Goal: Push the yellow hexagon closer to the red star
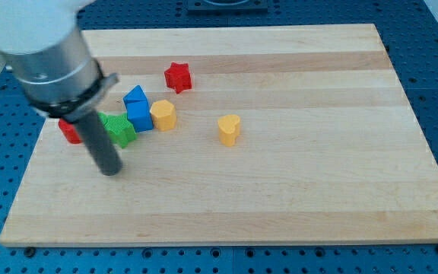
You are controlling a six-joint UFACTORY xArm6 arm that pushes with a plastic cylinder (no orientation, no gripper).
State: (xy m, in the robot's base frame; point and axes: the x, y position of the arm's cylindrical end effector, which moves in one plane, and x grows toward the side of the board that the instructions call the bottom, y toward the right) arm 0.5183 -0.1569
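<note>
The yellow hexagon [163, 115] is sitting left of the board's centre, touching the right side of a blue block [139, 115], with a second blue block [134, 96] just above that. The red star [178, 77] is lying near the hexagon, up and slightly to the view's right, with bare wood showing between them. A yellow heart [230, 129] is standing apart to the right. A green block [118, 129] is pressing against the blue one's left, and a red block [70, 131] is peeking out behind the rod. My tip [110, 170] is moving below the green block, touching nothing; there are no jaws. The wooden board [341, 183] is lying open to the right and bottom edges.
</note>
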